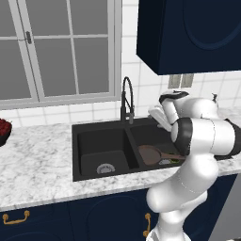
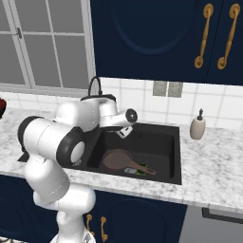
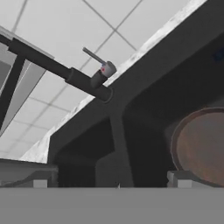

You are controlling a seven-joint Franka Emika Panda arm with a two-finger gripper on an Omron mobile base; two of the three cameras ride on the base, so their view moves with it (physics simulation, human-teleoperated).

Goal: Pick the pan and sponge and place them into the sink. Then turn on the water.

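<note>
In the left base view, the pan [image 1: 151, 154] is found lying in the right basin of the sink [image 1: 84, 129], its handle toward the basin's right side; no water is seen at the faucet [image 1: 127, 101]. In the right base view, the sponge [image 2: 143, 170] rests beside the pan handle, and the arm is bent forward over the sink's back edge with the pincer [image 2: 125, 132] wide and empty. In the hand view, the faucet lever [image 3: 94, 56] is judged a thin, stiff, light piece, best pushed at its free tip.

The pan [image 2: 117, 159] and sponge [image 2: 142, 171] lie in the sink's [image 2: 173, 142] right basin, faucet [image 1: 127, 101] behind.
</note>
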